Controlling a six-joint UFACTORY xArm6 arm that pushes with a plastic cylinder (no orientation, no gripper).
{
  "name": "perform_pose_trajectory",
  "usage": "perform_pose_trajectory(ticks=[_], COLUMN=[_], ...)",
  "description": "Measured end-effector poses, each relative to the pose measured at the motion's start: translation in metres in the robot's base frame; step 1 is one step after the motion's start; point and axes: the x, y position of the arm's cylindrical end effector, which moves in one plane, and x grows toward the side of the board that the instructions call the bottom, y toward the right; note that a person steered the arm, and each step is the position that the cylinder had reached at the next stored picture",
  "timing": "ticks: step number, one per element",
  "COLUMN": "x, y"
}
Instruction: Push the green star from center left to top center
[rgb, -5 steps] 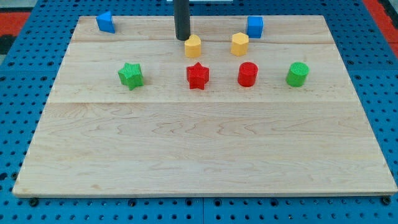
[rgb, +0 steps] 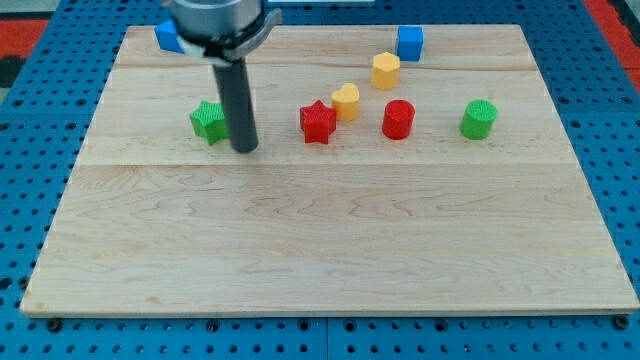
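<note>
Camera view shows my tip (rgb: 244, 150), a bare rod with no jaws to open or close, resting just right of and slightly below the green star (rgb: 208, 121). I judge the approach nearly done; next the tip should push up and rightward, past the blue block (rgb: 168, 38) beyond.

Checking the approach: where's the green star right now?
The green star sits center-left on the board, below the blue block at the view's top left. My tip is just off its lower right.
</note>
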Motion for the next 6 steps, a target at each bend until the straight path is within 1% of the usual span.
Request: perform_pose_trajectory(ticks=[1,2,3,4,5,6], x=[0.006,-0.013,-0.051,-0.074,-0.111,-0.113], y=[-0.053,-0.067,-0.031,0.012,0.041,0.046])
